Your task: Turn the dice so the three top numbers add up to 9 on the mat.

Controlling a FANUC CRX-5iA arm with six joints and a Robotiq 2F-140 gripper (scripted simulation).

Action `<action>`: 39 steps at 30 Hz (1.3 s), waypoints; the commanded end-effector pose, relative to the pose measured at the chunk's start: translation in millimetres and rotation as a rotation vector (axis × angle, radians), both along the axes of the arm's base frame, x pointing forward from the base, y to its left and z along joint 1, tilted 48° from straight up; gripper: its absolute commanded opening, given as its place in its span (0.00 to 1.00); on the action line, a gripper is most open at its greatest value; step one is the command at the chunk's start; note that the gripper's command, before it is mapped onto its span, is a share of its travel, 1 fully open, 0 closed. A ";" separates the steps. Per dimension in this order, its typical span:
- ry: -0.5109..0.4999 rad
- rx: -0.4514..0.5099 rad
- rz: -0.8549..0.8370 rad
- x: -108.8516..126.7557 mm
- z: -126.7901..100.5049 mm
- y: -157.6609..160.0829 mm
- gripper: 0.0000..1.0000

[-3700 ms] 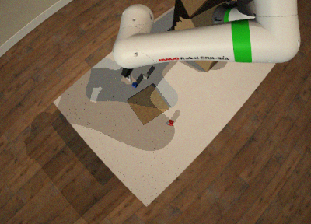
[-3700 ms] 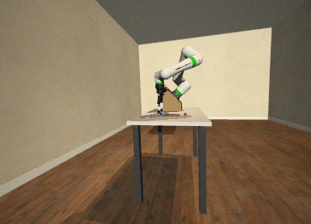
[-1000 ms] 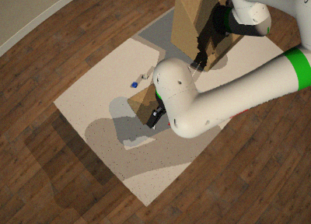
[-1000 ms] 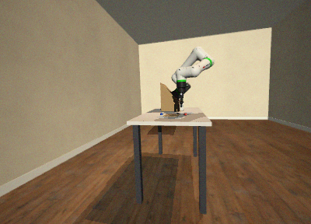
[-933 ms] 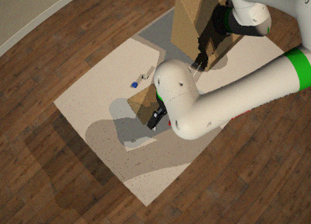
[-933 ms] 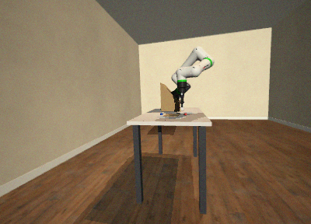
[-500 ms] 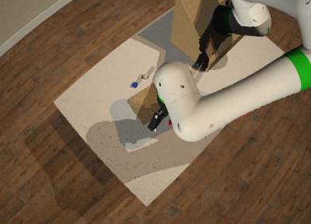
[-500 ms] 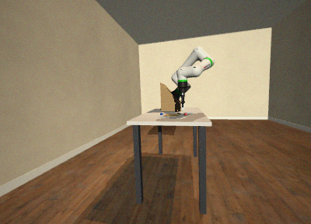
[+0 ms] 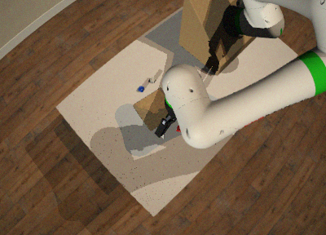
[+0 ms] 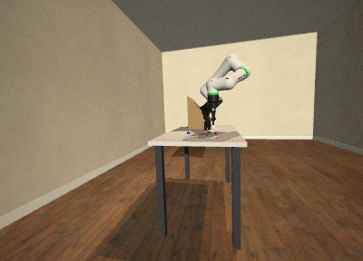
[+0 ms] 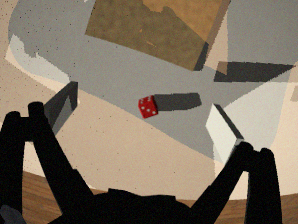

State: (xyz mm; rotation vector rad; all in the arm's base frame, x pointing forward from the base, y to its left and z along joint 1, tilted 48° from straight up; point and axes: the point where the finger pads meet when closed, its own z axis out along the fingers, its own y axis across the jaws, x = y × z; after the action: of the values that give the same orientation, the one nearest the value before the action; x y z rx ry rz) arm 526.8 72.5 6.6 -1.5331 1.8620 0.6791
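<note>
A red die [image 9: 178, 129] [image 10: 216, 132] [image 11: 148, 107] lies on the table beside the brown square mat [image 9: 147, 106] [image 11: 145, 32], with several pips showing; their exact number is unclear. A blue die [image 9: 140, 89] [image 10: 188, 132] and a small whitish die [image 9: 151, 80] lie off the mat on its other side; their top numbers are too small to read. My gripper [image 10: 213, 125] [image 11: 144, 104] is open above the table, with the red die low between its spread fingers in the wrist view and nothing held. In the top view the arm hides part of the gripper.
A tall tan wedge-shaped block [image 9: 196, 27] [image 10: 195, 113] stands at the back of the pale table [image 9: 98, 88] [image 10: 181, 143], near the arm's base. The mat's near edge is close to the gripper. Large shadows of the arm fall over the table and mat.
</note>
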 end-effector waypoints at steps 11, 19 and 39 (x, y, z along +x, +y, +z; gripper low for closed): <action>0.000 0.000 0.000 0.1 0.1 -0.3 1.00; 0.000 0.000 0.000 0.1 0.4 -0.6 1.00; 0.000 0.000 0.000 -12.9 61.6 -66.8 1.00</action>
State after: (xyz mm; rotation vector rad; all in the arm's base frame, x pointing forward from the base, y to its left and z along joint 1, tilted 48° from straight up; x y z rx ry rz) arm 514.5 9.4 64.8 -1.5331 1.8622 0.6787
